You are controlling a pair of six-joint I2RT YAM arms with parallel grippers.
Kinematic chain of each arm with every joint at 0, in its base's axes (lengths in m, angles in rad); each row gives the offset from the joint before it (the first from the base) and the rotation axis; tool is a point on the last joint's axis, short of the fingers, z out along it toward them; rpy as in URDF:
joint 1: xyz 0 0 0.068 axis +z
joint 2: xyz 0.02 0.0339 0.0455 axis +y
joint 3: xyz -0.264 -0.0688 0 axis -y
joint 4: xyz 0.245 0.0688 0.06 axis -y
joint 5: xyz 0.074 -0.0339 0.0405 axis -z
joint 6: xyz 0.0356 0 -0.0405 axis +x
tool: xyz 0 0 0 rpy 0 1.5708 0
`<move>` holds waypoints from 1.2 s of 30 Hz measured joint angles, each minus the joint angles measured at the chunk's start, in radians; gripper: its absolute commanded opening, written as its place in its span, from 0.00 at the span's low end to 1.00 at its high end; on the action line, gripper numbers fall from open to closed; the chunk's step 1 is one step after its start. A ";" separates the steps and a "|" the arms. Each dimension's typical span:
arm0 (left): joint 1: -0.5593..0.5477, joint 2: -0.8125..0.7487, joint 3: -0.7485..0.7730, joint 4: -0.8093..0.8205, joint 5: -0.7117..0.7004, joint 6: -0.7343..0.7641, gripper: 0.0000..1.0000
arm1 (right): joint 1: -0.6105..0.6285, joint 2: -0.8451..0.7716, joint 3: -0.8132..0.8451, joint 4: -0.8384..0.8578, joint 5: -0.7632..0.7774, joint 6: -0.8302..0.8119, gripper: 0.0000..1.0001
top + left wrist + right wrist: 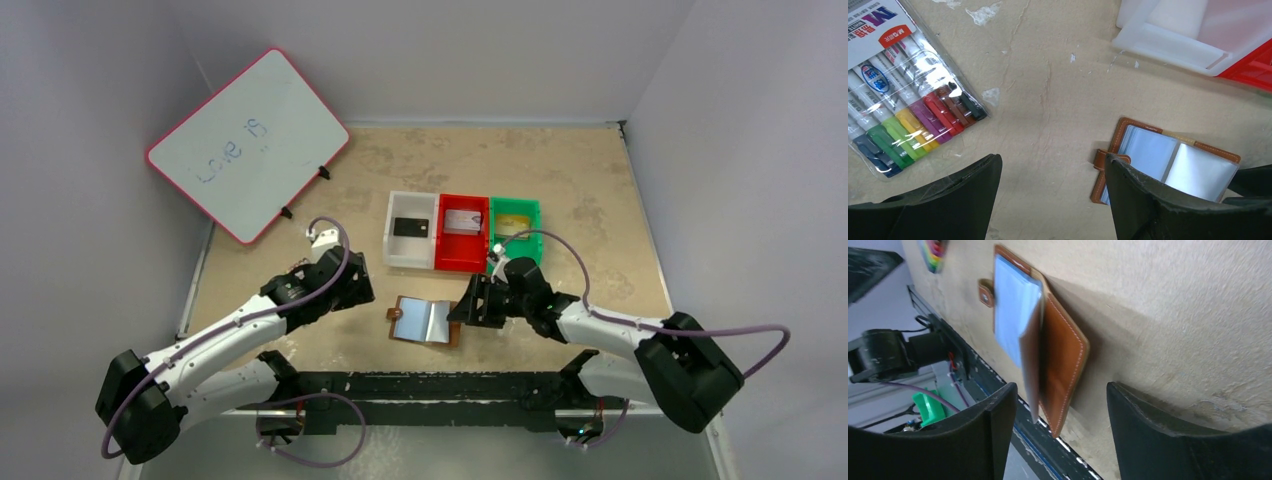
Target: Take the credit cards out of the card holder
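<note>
The brown card holder [425,320] lies open near the table's front edge, its shiny clear sleeves [1168,161] facing up. My right gripper [468,306] is at its right end, open. In the right wrist view the fingers [1062,390] straddle the raised right cover [1060,357] without touching it. My left gripper [352,284] is open to the left of the holder over bare table [1053,159]. A black card [411,227] lies in the white bin, a silvery card [461,221] in the red bin and a gold-tan card [512,222] in the green bin.
The white bin [392,238], red bin [462,263] and green bin [516,204] stand side by side behind the holder. A whiteboard [248,145] leans at the back left. A pack of coloured markers [903,100] lies left of my left gripper.
</note>
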 measured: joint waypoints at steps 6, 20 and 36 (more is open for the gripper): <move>0.000 0.003 0.000 0.013 0.016 -0.007 0.74 | 0.036 0.055 0.000 0.019 0.030 0.006 0.37; 0.000 -0.001 0.000 0.004 0.000 -0.032 0.74 | 0.037 0.068 0.024 0.045 0.095 0.018 0.17; 0.000 -0.154 0.058 -0.068 -0.134 -0.065 0.83 | 0.039 -0.211 0.078 -0.263 0.290 0.072 0.67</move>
